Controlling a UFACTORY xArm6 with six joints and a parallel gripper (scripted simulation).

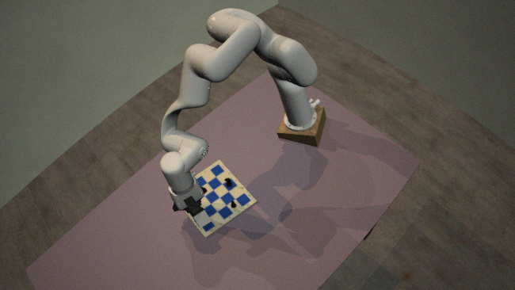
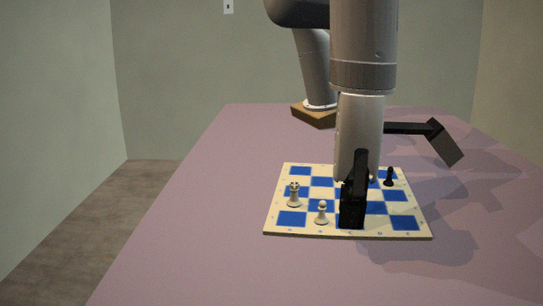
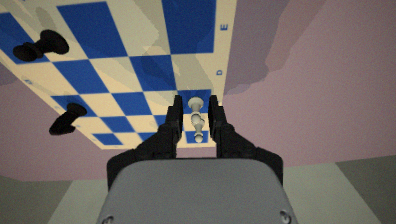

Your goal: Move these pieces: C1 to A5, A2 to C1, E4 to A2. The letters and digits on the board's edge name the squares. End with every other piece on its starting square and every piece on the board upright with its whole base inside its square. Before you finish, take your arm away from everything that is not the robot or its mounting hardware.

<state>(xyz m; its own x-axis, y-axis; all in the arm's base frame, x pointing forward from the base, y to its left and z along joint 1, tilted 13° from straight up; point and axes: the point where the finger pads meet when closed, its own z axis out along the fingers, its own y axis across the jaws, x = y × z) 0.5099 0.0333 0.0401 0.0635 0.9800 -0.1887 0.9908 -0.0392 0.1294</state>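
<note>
The blue and cream board lies on the mat. My gripper (image 2: pixel 351 221) is down at square C1 on the front edge. In the wrist view its fingers stand either side of a white pawn (image 3: pixel 195 105) with small gaps, so it is open around the pawn. The gripper hides this pawn in the exterior view. A white rook (image 2: pixel 294 194) stands on A2. A black pawn (image 2: pixel 388 175) stands on E4. The A5 corner square (image 2: pixel 300 170) is empty. In the top view the gripper (image 1: pixel 194 207) is at the board's near-left edge.
Another white pawn (image 2: pixel 321 212) stands on B1, right beside the gripper. Two black pieces (image 3: pixel 40 45) (image 3: pixel 67 117) show in the wrist view. The arm's base sits on a wooden block (image 1: pixel 302 128) at the back. A black camera mount (image 2: pixel 434 135) is fixed to the arm.
</note>
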